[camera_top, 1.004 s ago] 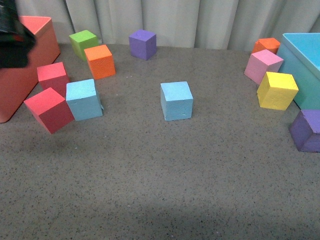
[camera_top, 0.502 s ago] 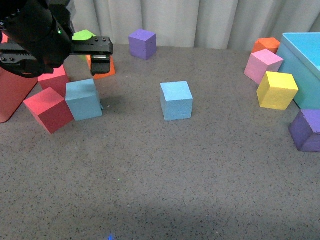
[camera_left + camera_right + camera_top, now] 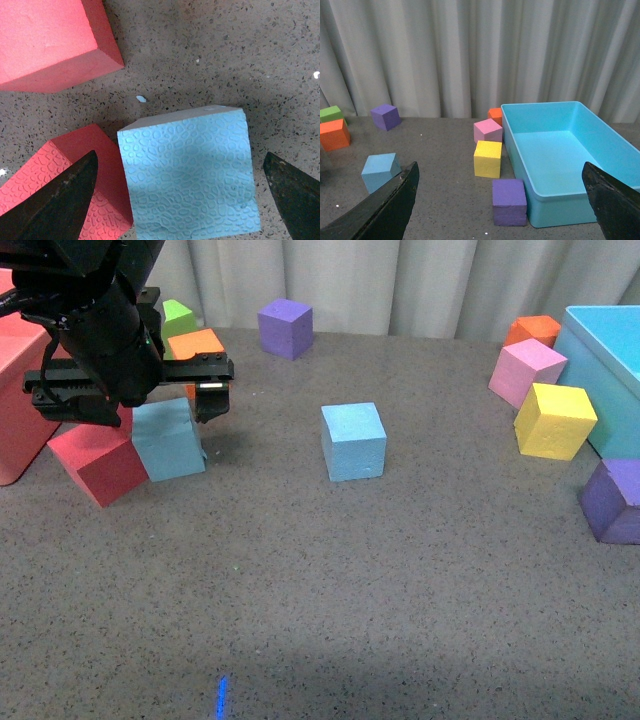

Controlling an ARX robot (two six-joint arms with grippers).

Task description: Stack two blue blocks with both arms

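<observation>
Grey tabletop [image 3: 400, 570], bare turquoise bin [image 3: 560, 210], wide-open left tool [image 3: 180, 167] over blue block [image 3: 168, 440], wide-open right tool [image 3: 500, 167], unladen.

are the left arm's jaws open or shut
Open: the left gripper holds its jaws wide apart in its wrist view, a blue block between them.

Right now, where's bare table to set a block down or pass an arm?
Free: the near strip of table in front of the middle blue block, and the gap between it and the yellow block. Crowded: left, where the open left end effector hovers over the other blue block beside the red block; right, around the bin.
</observation>
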